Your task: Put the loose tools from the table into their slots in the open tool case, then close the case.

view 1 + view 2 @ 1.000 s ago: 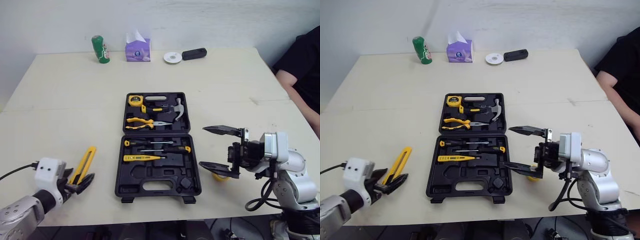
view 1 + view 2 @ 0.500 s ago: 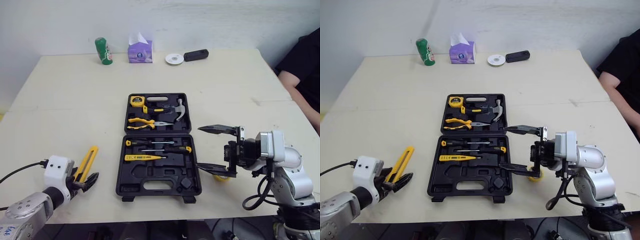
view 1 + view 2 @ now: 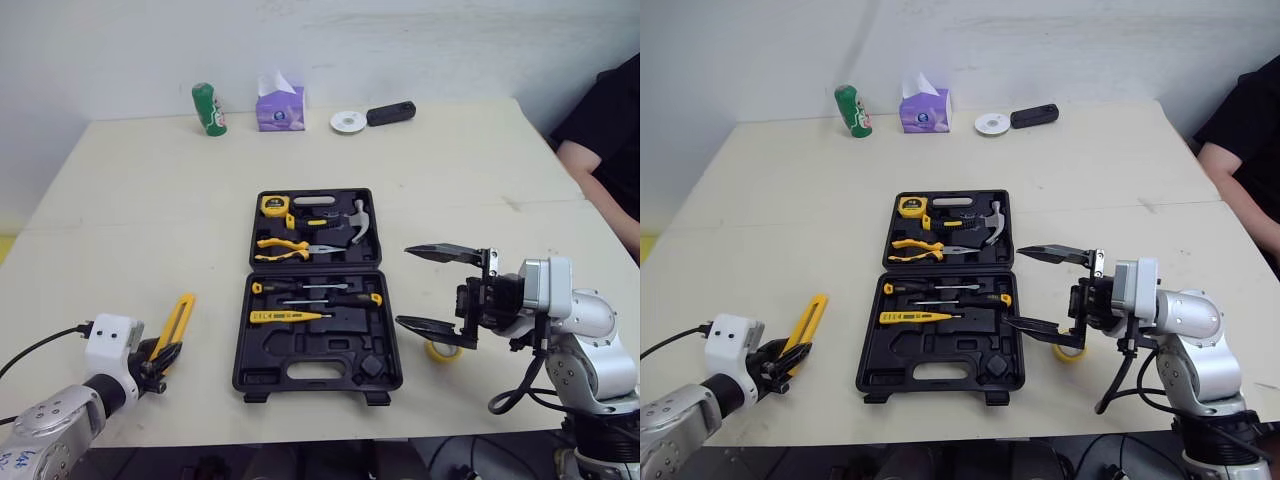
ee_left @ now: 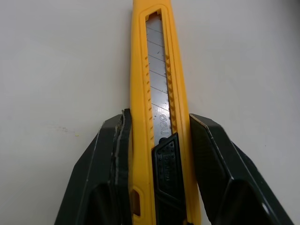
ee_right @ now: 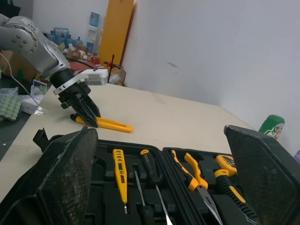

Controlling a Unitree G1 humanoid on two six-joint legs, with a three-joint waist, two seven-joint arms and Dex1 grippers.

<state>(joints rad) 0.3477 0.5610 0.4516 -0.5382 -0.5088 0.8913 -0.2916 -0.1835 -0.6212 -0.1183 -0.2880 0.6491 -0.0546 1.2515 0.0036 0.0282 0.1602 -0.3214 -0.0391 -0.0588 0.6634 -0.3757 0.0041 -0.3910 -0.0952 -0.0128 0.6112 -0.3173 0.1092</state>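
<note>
Near edge of the table (image 3: 130,200): the robot's left gripper (image 3: 160,353) bears on a yellow utility knife (image 3: 177,320). Its jaws are closed to the handle's width, and the two black fingers (image 4: 110,154) press the sides beside the slider. The knife lies flat, at about 8 o'clock from the open tool case (image 3: 318,368).

The step in hand looks to be lifting that knife. The grip sits at the knife's near end, so the long body may droop. A firm squeeze before the lift and a level carry would serve best. The segmented blade shows in its channel, so the tip should stay clear of the case wall on the way to an empty recess in the near half.

At 3 o'clock from the case the right gripper (image 3: 402,285) hangs with its jaws spread wide, holding nothing. It is well above a loose roll of yellow tape (image 3: 443,350).

Screwdrivers (image 3: 320,297), pliers (image 3: 285,245), a hammer (image 3: 357,218) and a tape measure (image 3: 272,204) sit in their slots.

Far side, 11 to 1 o'clock: a green can (image 3: 208,108), a tissue pack (image 3: 279,110), a white disc (image 3: 347,121) and a black device (image 3: 388,111). A person's dark sleeve (image 3: 605,120) shows at 2 o'clock.
</note>
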